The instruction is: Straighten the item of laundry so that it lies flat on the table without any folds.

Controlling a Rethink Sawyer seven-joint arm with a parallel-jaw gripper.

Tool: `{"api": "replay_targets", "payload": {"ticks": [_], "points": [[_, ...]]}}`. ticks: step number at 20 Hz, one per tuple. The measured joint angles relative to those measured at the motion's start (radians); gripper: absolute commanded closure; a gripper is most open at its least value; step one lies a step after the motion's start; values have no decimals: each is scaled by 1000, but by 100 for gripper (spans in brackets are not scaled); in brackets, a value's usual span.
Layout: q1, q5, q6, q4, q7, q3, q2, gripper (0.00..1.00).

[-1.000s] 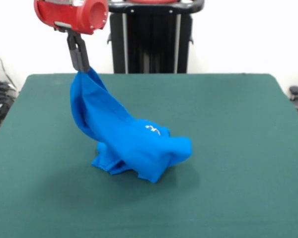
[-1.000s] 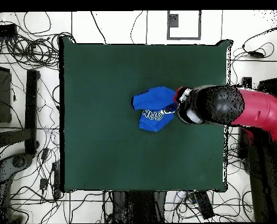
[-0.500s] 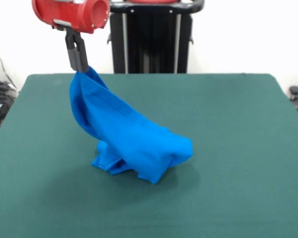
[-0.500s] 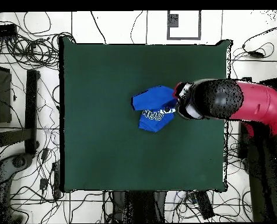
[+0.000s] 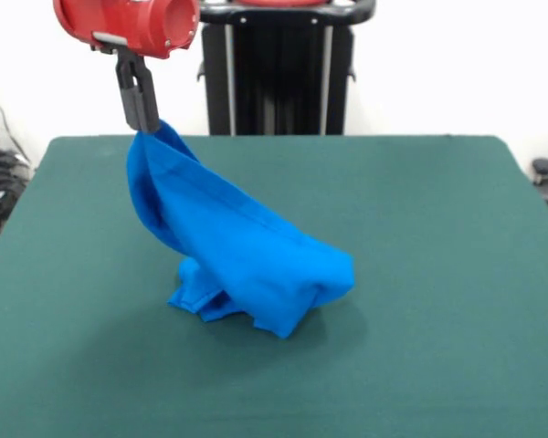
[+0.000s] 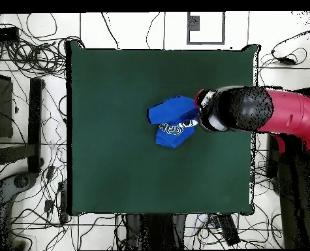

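Gripper [image 5: 142,120] was clamped on one corner of the blue shirt [image 5: 247,260], lifted up w/ the rest bunched on the desk [image 5: 420,237] approx mid-desk. Cloth stretched taut from gripper to the pile. Plenty of bare green all round, shirt nowhere near any desk edge.

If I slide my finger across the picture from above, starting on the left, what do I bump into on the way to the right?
Left to right in the overhead view: cables on the floor → bare green table → blue item of laundry → red and black robot arm, holding the cloth's right edge.
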Motion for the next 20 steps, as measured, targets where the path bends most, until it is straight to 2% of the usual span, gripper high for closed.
{"api": "replay_targets", "payload": {"ticks": [12, 13, 20], "points": [[-2, -6, 2, 0, 0, 12, 2, 100], [-3, -7, 2, 0, 0, 14, 2, 0], [-3, -9, 19, 0, 0, 14, 2, 0]]}}
